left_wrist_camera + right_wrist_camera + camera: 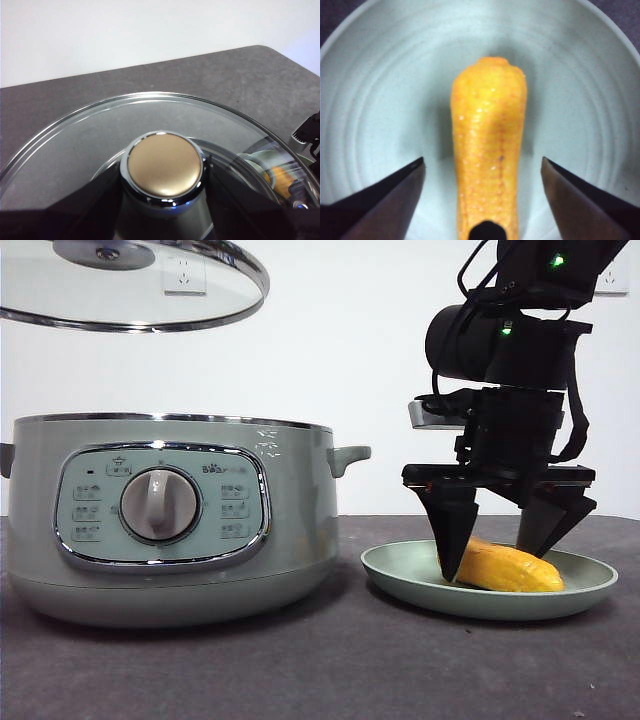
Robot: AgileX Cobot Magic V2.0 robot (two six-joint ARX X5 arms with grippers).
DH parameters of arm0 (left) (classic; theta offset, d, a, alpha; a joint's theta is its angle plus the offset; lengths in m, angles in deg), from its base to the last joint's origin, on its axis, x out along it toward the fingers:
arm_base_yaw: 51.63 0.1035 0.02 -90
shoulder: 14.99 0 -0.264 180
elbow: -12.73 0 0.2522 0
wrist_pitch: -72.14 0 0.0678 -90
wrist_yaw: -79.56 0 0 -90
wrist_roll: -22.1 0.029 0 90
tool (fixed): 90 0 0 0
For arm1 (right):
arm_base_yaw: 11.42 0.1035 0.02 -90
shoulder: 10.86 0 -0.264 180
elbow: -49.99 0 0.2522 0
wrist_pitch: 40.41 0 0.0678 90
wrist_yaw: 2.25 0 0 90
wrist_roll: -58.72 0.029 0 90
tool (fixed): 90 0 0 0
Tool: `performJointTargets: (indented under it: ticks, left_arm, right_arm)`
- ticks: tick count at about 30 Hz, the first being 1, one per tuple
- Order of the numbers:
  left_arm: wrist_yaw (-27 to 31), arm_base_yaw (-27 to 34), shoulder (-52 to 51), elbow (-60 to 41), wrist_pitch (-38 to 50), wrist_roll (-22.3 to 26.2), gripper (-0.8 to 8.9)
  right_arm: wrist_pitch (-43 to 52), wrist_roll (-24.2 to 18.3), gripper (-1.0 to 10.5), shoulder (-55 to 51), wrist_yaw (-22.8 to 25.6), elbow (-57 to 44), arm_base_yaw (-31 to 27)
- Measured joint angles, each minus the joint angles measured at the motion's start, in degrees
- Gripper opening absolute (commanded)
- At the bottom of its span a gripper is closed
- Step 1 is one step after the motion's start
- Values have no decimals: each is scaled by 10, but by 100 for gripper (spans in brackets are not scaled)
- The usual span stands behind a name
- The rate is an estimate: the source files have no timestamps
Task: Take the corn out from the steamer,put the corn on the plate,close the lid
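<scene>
The steamer [170, 515] panel bears a small brand mark and button labels, all too small to read.

Yellow-orange corn [510, 570] lying flat in pale green plate [400, 575], right of open sage-green steamer [170, 520]; glass lid [140, 285] raised above.

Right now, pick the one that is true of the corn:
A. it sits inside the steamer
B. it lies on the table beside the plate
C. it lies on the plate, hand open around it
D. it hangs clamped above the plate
C: the corn lies on the plate, and the right hand has its jaws spread clear of it.
</scene>
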Motion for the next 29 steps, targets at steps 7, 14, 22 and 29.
performJointTargets:
  ticks: [7, 14, 22, 29]
  left_arm:
    - [-31, 0, 42, 0, 12, -3, -9]
    - [-49, 0, 101, 0, 38, -11, -9]
    - [-56, -4, 155, 0, 73, -15, -9]
    - [-52, -13, 193, 0, 73, -14, -9]
  right_arm:
    - [-25, 3, 410, -55, 0, -2, 0]
    - [-42, 4, 410, -159, 1, -2, 0]
    - [-64, 6, 409, -260, 2, -2, 0]
    - [-83, 6, 409, -307, 31, -2, 0]
